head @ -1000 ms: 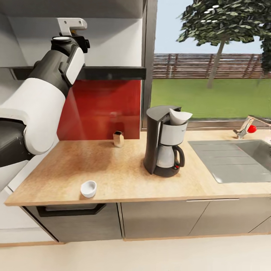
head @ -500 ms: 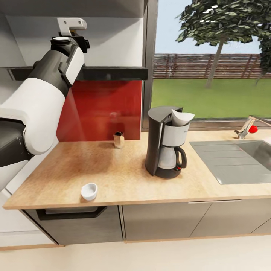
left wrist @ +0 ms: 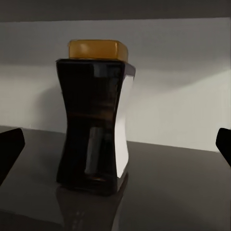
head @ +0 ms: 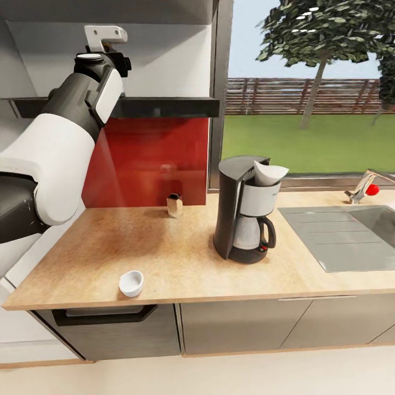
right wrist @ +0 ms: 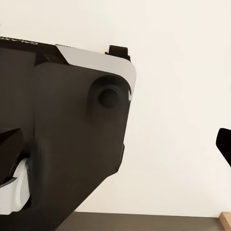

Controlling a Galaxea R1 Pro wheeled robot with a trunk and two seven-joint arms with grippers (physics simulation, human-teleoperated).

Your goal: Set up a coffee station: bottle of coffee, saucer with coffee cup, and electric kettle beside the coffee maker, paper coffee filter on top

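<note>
Left gripper [left wrist: 115, 144] wide, framing bottle of coffee [left wrist: 94, 118] on kitchen shelf [left wrist: 168, 192] for grasp | coffee cup [head: 131, 283] at countertop [head: 164, 252] front edge | right gripper: cannot tell.

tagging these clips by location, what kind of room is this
A home kitchen, most likely. A light wood countertop over grey cabinet fronts carries a coffee maker and a small white cup, with a sink and faucet under a window onto a lawn.
</note>
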